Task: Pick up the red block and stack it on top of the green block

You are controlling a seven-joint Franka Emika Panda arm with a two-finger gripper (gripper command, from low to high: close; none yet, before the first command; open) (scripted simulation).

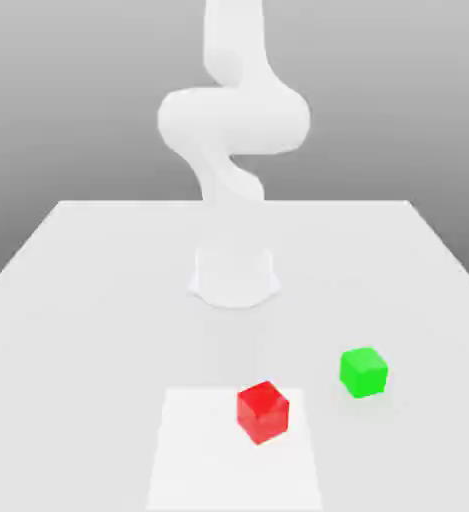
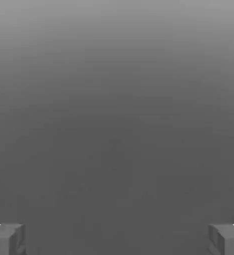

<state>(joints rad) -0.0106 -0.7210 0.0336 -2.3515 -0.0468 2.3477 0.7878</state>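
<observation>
White worktop (image 1: 98, 260), w/ a paler square patch (image 1: 203, 450) at the near edge. Arm (image 1: 233, 120) is reared up over its base (image 1: 234, 278) mid-table. Red block (image 1: 263, 411) sits on the patch's right part, green block (image 1: 363, 372) near it toward the right edge, not touching. Gripper (image 2: 117, 239) spread wide, fingers (image 2: 9, 239) holding nothing.

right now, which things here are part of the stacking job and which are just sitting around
Part of the job:
- red block, on the pale square patch
- green block, toward the exterior view's right of the red one, apart from it
- gripper, fingers wide apart with nothing between them

Just there:
- white table
- pale square patch under the red block
</observation>
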